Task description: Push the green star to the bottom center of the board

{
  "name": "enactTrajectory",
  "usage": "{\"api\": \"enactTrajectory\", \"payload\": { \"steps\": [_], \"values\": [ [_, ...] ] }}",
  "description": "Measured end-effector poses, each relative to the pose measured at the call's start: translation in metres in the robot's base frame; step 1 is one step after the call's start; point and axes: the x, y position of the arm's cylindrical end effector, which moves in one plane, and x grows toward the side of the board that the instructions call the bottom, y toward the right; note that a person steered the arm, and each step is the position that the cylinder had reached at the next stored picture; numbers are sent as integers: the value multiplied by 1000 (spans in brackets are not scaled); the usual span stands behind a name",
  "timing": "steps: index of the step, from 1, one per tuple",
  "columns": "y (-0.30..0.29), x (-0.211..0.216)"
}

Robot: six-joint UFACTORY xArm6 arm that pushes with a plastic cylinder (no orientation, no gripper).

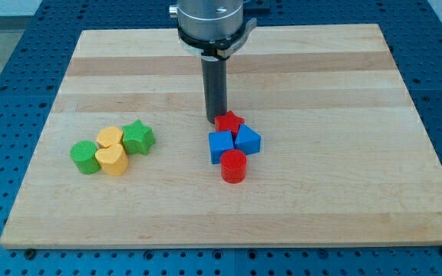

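Green star (138, 137) left of centre on the wooden board (321, 84), at the view's right end of a tight cluster: touching a yellow hexagon block (110, 138) just to its left, with a yellow heart (113, 161) below that and a green cylinder (85, 157) at the cluster's far left. Open board below the star all the way to the bottom edge, and open to its right as far as the central group.

My tip (215, 120) down on the board near the centre, just beside the upper left edge of a red star-like block (229, 121); contact not certain. No gripper on the rod, so nothing held or clamped. Below the red star, two blue blocks (221, 145) (247, 139) side by side, touching, and a red cylinder (233, 165) just beneath them.

Wide bare wood along the top, the right side and the bottom edge. Pale planks with a light grain. Around the board, a blue perforated table surface (6, 100).
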Motion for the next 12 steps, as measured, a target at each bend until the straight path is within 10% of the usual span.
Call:
{"api": "enactTrajectory", "payload": {
  "steps": [4,12],
  "values": [
    [-122,-10],
    [-119,37]
  ]
}}
